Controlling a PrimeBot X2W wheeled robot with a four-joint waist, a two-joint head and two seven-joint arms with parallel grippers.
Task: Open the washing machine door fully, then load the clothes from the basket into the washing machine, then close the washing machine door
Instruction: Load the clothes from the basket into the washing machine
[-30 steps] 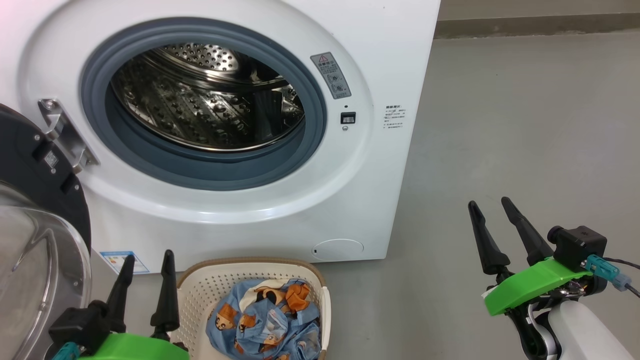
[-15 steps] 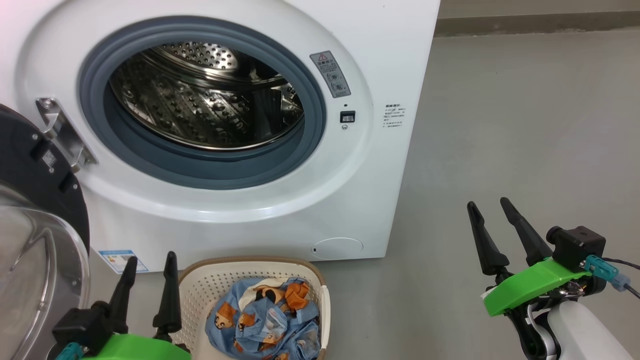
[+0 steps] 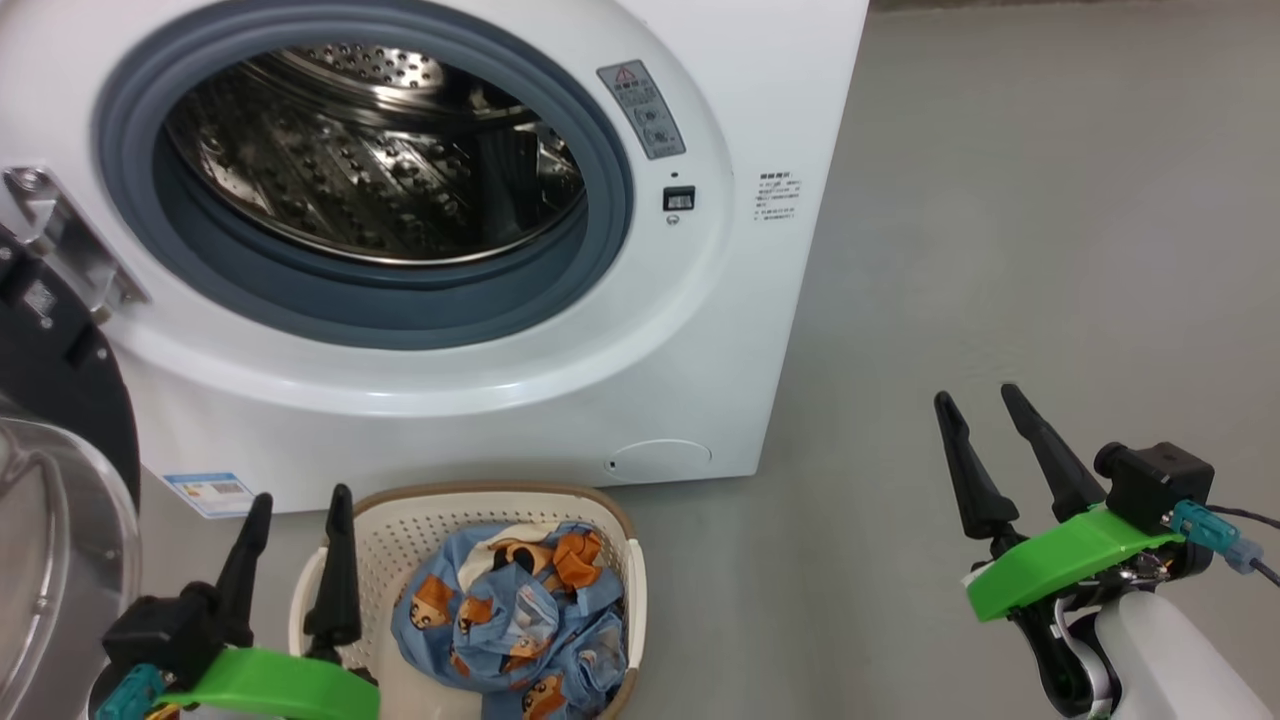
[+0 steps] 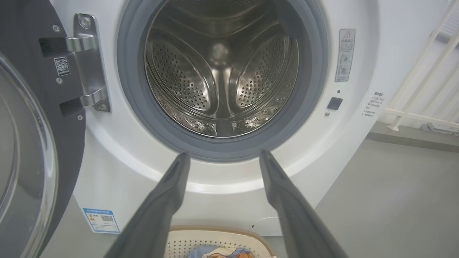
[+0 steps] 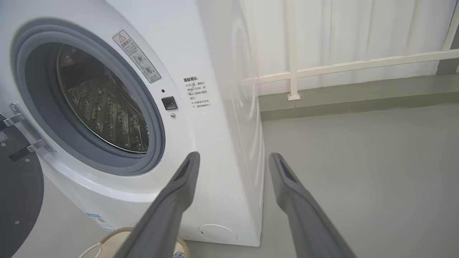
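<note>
The washing machine (image 3: pixel 700 350) stands white at the upper left, its steel drum (image 3: pixel 370 150) showing nothing inside. The washing machine door (image 3: pixel 50 380), with a black rim and clear glass, hangs swung out at the left edge. On the floor in front sits the cream basket (image 3: pixel 420 540) holding the light-blue bear-print clothes (image 3: pixel 510 620). My left gripper (image 3: pixel 300 497) is open just left of the basket, fingers up and holding nothing. My right gripper (image 3: pixel 976 395) is open over bare floor, far right of the basket. In the left wrist view my left gripper (image 4: pixel 225 154) faces the drum above the basket's rim (image 4: pixel 215 231).
Grey floor (image 3: pixel 1050 250) stretches to the right of the machine. A white railing (image 5: pixel 294 71) runs along the wall behind it. A blue label sticker (image 3: pixel 208 492) sits low on the machine's front, beside the open door's glass bowl (image 3: pixel 50 560).
The head camera has shifted, so the machine and basket sit higher and further left in the picture. Both grippers stay open and hold nothing.
</note>
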